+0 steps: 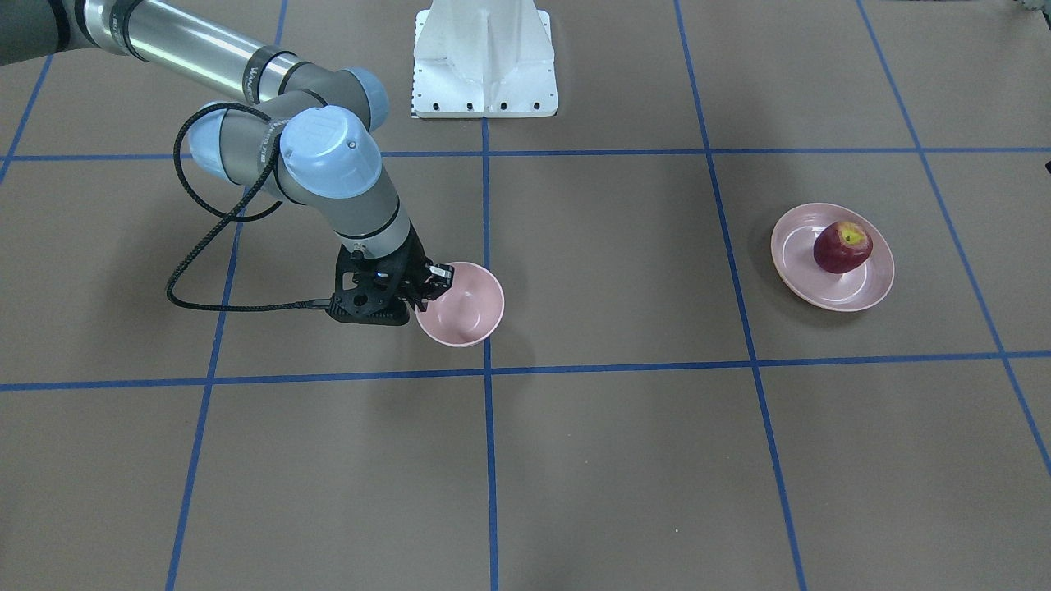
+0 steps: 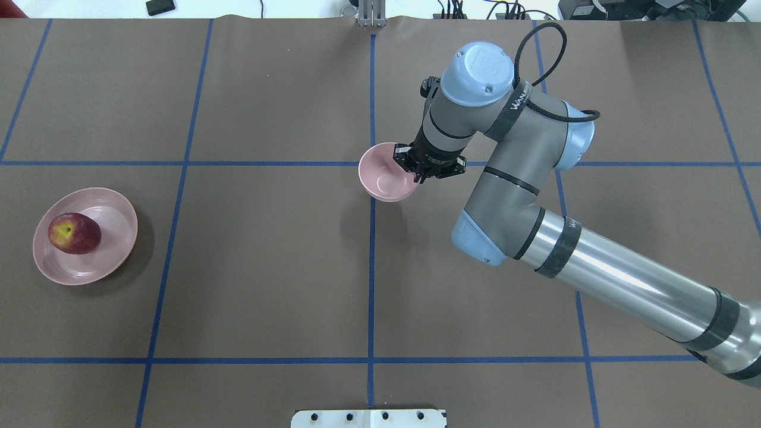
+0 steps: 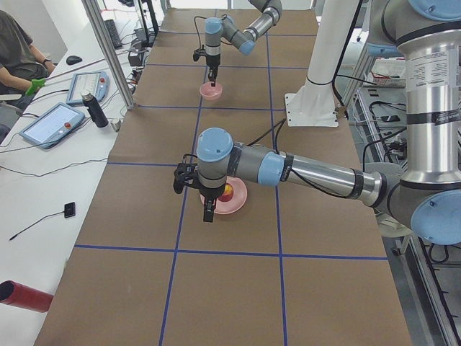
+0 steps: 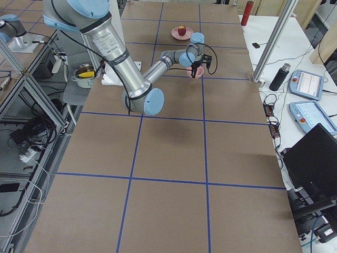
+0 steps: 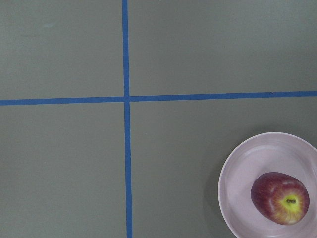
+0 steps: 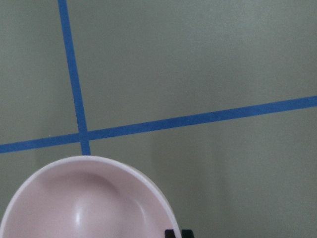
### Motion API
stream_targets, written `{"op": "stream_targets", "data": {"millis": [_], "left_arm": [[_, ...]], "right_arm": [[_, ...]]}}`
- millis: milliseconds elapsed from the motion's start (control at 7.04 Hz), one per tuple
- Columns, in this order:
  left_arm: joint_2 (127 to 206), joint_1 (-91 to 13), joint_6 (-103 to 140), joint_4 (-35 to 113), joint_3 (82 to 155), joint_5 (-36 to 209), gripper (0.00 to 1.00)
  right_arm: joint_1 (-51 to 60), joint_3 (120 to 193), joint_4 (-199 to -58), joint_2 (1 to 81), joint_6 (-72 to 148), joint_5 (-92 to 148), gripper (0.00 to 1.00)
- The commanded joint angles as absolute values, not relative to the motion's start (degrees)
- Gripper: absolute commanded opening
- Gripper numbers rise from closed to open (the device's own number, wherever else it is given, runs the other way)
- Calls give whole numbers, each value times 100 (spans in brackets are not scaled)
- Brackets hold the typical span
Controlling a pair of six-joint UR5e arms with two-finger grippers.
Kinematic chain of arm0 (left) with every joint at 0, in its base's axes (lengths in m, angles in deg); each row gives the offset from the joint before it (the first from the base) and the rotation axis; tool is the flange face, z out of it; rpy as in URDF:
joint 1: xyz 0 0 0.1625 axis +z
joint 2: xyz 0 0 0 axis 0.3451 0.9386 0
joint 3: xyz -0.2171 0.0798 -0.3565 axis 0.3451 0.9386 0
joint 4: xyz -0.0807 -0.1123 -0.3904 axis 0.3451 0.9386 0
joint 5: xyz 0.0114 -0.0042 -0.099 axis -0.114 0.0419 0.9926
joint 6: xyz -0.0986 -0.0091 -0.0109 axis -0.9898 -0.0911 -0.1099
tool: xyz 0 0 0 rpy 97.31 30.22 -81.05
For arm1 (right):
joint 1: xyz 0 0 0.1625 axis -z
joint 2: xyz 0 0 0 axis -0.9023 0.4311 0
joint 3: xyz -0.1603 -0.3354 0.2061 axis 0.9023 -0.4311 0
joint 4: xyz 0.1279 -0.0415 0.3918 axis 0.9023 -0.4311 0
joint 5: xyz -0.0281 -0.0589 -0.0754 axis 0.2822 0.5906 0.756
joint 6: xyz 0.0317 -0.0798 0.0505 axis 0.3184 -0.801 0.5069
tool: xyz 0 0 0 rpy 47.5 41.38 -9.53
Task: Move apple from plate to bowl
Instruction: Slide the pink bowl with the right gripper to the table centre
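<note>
The dark-red apple (image 1: 842, 246) (image 2: 74, 233) (image 5: 280, 198) lies on the wide pale-pink plate (image 1: 850, 294) (image 2: 114, 219) (image 5: 242, 178) at my left end of the table. The small deep pink bowl (image 1: 470, 310) (image 2: 383, 178) (image 6: 84, 208) is held in the air above the table's middle, over a blue tape line. My right gripper (image 1: 429, 289) (image 2: 420, 176) (image 6: 178, 233) points down at the bowl's rim, its fingers closed on that rim. My left gripper (image 3: 207, 213) shows only in the exterior left view, hanging near the plate (image 3: 236, 206); I cannot tell whether it is open or shut.
A white robot base plate (image 1: 484, 57) (image 2: 368, 418) stands at the robot's edge of the table. Blue tape lines grid the brown table. Beside the far edge are a seated operator (image 3: 14, 50), tablets (image 3: 50, 124) and a dark bottle (image 3: 94, 110).
</note>
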State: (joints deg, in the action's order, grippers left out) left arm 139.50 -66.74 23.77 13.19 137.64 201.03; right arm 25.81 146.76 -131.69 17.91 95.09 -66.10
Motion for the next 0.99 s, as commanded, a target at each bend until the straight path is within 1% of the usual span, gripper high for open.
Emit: {"op": "stream_targets", "data": {"millis": [0, 426, 568, 710, 852], "left_arm": [[13946, -6656, 2384, 1319, 13752, 20104, 98], [13946, -6621, 2384, 1310, 13752, 20104, 98], [13955, -6473, 2384, 1319, 13743, 20095, 98], [14059, -6115, 2358, 1371, 13743, 20043, 97], [14208, -5911, 2235, 1511, 13734, 20016, 97]], "right_arm": [[2727, 14199, -13106, 1460, 9869, -6492, 0], [2851, 14058, -12880, 1450, 9906, -6289, 0], [2860, 14023, -12782, 1450, 9906, -6280, 0], [2860, 14022, -12772, 1450, 9906, -6288, 0], [2860, 14031, -12772, 1459, 9941, -6289, 6]]}}
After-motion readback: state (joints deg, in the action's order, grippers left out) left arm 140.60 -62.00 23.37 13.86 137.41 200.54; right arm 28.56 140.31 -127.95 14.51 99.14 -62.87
